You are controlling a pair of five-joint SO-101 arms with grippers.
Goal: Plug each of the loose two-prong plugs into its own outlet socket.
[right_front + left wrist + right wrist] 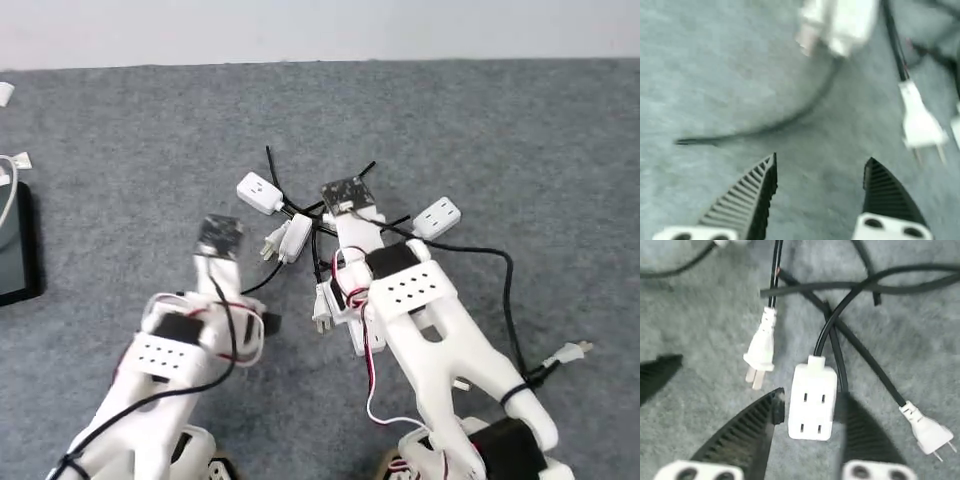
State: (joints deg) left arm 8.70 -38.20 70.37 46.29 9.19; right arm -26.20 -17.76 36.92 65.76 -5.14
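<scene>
I get bright, even light from overhead on the grey mat (520, 130), with soft, shallow shadows hugging the cables (865, 360).

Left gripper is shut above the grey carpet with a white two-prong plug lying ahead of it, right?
No: the left wrist view shows the left gripper open above the grey carpet, with the white two-prong plug lying ahead of it.

The left arm (165, 360) and right arm (430, 320) extend forward side by side, the right one farther out. The left gripper (822, 158) points downward, jaws about half open. The right gripper (811, 395) also points down, jaws parted less widely.
</scene>
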